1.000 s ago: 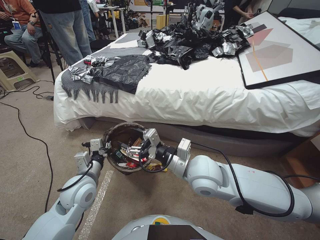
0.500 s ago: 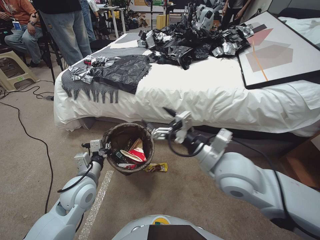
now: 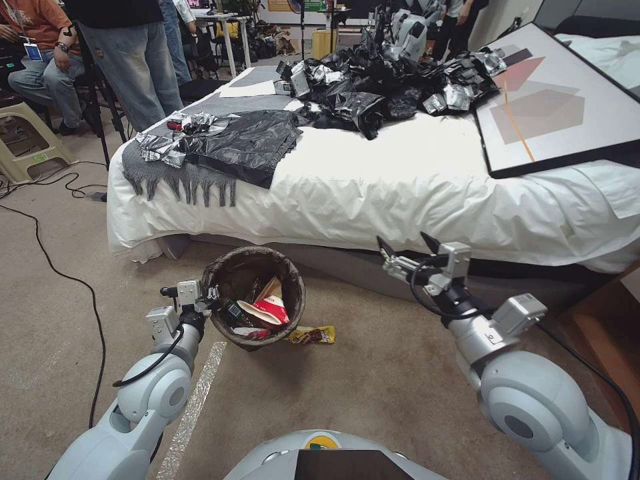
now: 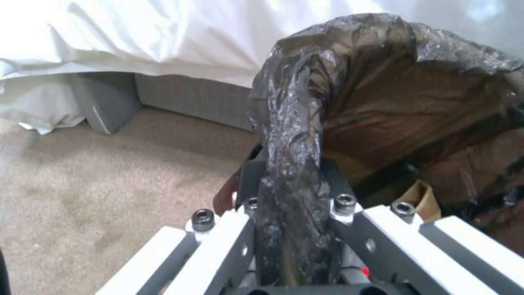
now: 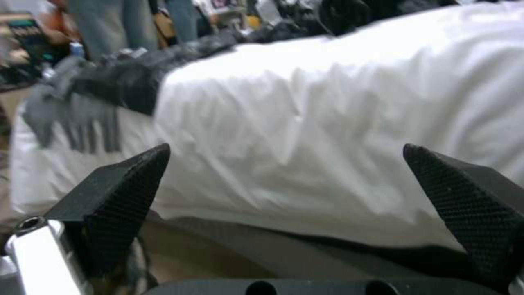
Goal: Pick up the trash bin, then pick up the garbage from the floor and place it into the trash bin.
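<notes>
Bed [image 3: 427,180]: white sheet, black bags heaped on top, directly behind the work area.
Bin [image 3: 230,267]: on carpet before the bed, holding a red-and-white cup [image 3: 270,310].
Left gripper [image 3: 212,298]: clamped on the bin's rim.
Right gripper [image 3: 402,251]: raised before the bed, fingers apart, empty.
Wrapper [image 3: 312,335]: on the floor, touching the bin.

Even indoor light, blown-out white bedsheet [image 4: 163,37], soft blurry wrist views.

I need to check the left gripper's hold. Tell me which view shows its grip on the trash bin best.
The left wrist view: the left gripper is shut on the trash bin rim, bag pinched between its fingers. The head view shows it at the rim from farther off. The right wrist view faces the bed.
</notes>
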You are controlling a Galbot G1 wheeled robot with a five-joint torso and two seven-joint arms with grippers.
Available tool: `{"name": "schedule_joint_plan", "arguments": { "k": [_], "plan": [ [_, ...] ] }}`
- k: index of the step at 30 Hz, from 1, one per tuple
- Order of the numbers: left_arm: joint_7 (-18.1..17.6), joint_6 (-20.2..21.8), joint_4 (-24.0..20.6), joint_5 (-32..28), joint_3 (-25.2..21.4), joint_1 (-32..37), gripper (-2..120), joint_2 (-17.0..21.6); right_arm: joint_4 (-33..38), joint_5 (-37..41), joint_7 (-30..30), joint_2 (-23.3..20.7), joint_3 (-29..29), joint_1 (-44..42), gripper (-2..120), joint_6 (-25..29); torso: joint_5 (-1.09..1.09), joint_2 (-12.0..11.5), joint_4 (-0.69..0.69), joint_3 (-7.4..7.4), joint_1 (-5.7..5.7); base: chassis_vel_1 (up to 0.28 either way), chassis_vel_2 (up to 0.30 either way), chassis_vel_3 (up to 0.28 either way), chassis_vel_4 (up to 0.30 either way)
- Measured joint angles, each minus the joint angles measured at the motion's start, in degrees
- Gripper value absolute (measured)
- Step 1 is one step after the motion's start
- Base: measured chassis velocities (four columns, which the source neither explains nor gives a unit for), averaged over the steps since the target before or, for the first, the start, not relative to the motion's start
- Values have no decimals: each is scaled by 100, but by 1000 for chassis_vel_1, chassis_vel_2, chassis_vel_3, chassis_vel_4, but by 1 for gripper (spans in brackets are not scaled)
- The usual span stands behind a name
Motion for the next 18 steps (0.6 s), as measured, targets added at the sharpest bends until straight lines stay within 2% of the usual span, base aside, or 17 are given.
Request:
{"name": "schedule_joint_plan", "arguments": {
  "k": [1,3,5,6,18],
  "plan": [
    [0,0,0,0,0,0,6,0,0,0,0,0,0,0,100,0,0,0,0,0,0,0,0,0,0],
    [0,-3,-12,25,-11,30,6,-9,-5,-628,-46,371,202,-637,100,42,-1,0,2,0,0,0,0,0,0],
    [1,-4,-25,28,-22,39,6,-12,-6,-930,-83,495,219,-887,100,113,-2,0,1,0,0,0,0,0,0],
    [2,-6,-51,29,-37,49,6,-14,-10,-1350,-90,730,202,-1287,100,208,-2,0,-2,0,0,0,0,0,0],
    [1,-22,-125,44,-56,140,5,-25,-16,-2336,16,1499,-59,-1834,100,572,-3,0,0,0,0,0,0,0,0]
  ]
}}
